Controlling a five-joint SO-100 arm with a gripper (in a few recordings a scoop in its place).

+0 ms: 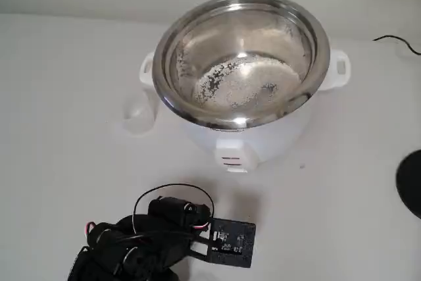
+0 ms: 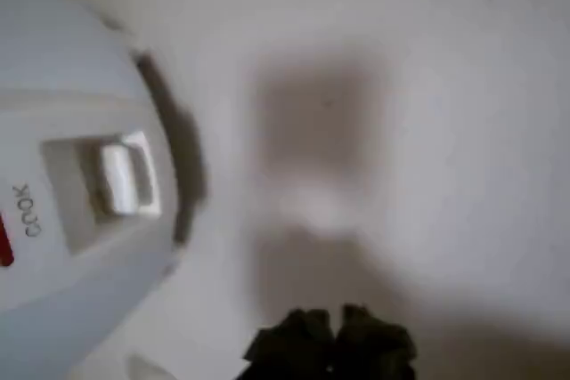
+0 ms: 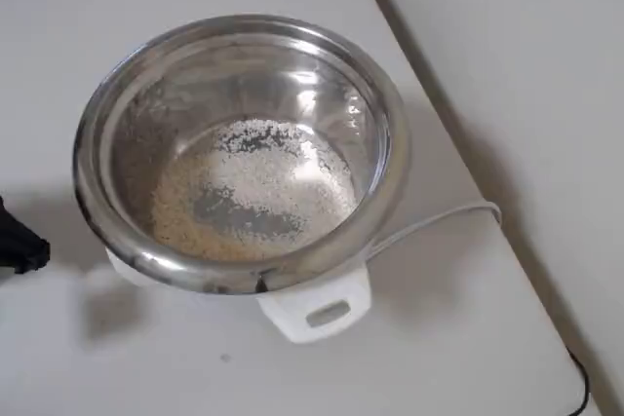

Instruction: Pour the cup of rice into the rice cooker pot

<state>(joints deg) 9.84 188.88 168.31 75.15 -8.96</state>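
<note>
Stainless steel is catching the light all round the rice cooker pot [image 1: 242,57], and we are seeing a thin, patchy layer of the rice [image 1: 242,83] lying on its floor, with bare metal showing through in places. In the overhead view the same pale grains [image 3: 255,192] are spread across the bottom of the pot [image 3: 239,148]. We are judging that the pour is already done, or close to it, since rice is sitting inside and the arm is not over the rim.

We are finding the cup [image 1: 139,114] in the fixed view standing upright on the table [image 1: 59,182], just beside the cooker's left handle. Its pale, see-through wall is blending into the white surface, so we cannot tell whether any grains are left in it.

We are seeing the arm folded low at the bottom edge of the fixed view, well apart from the cup and in front of the white cooker body [image 1: 243,143]. The gripper [image 2: 331,344] is showing as dark fingertips at the bottom of the wrist view, looking down at bare table beside the cooker's front switch [image 2: 125,175]. It is carrying nothing that we can see, but the blur is keeping us from telling whether the jaws are parted or closed.

If more rice remains, the next move is calling for a reach to the cup; otherwise, we are thinking the arm is simply parking.
</note>
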